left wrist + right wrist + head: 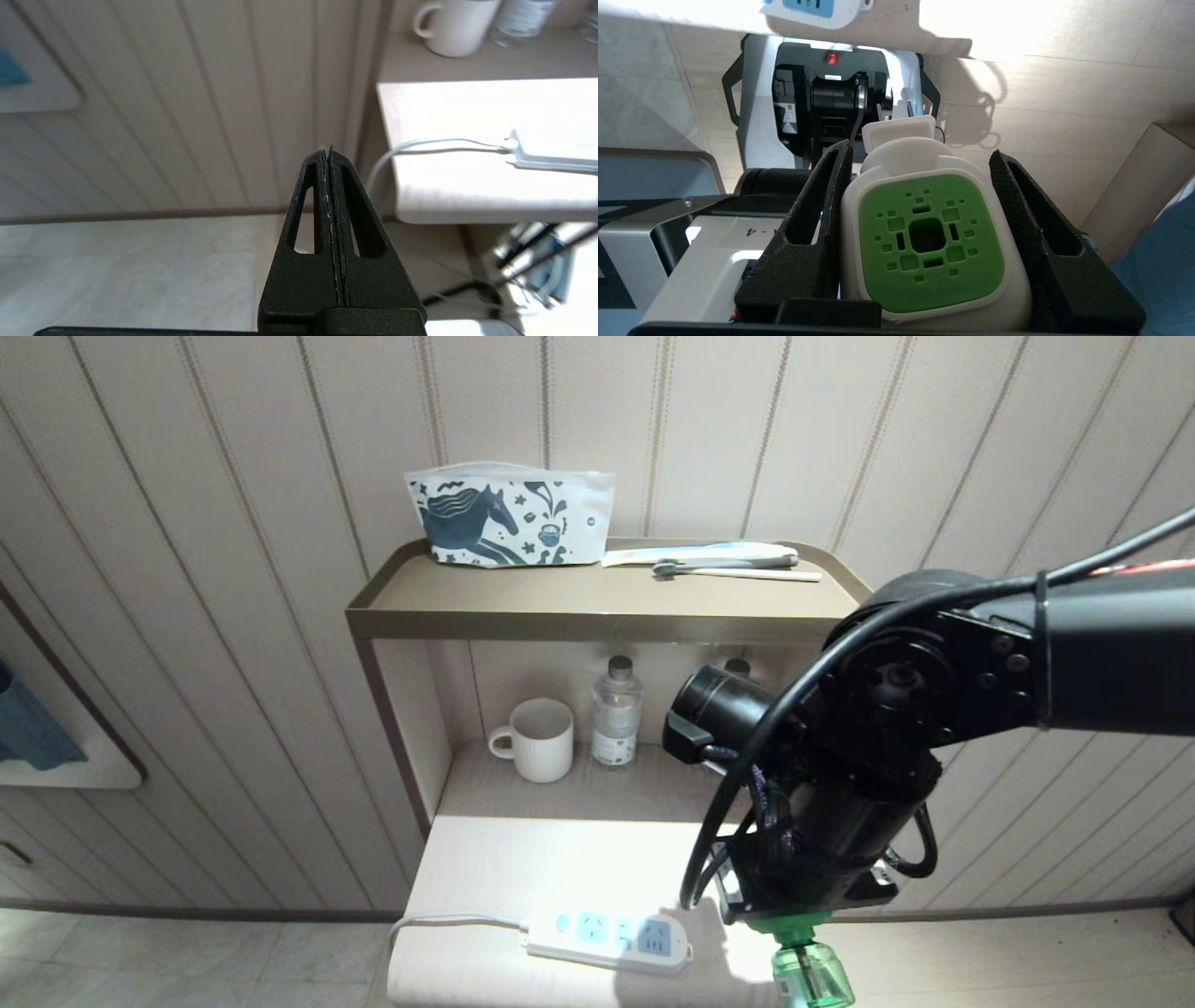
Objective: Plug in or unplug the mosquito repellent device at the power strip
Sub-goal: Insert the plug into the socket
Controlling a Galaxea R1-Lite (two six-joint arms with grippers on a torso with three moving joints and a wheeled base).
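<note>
Right gripper (924,233): I have its jaws clamped on the white head of the mosquito repellent device (931,242), one finger on each flat side, green vented face toward the wrist camera.
Device position: in the head view it hangs at the table's front edge, just beside the near end of the power strip (611,943) but not touching it; its prongs are bare, so I judge it unplugged.
Handling: I'd call it light, with a rigid and smooth plastic shell. The flat sides of the head are the right hold; the green bottle (812,975) beneath holds liquid, so I'd keep it steady.
Left gripper (331,154): fingers pressed together, holding nothing, off the table's left side over the floor.
Strip: its light-blue sockets look vacant.
Lower shelf: a white mug (537,739), contents hidden, and a clear water bottle (615,711).
Top shelf: a horse-print pouch (509,515), zipped.
</note>
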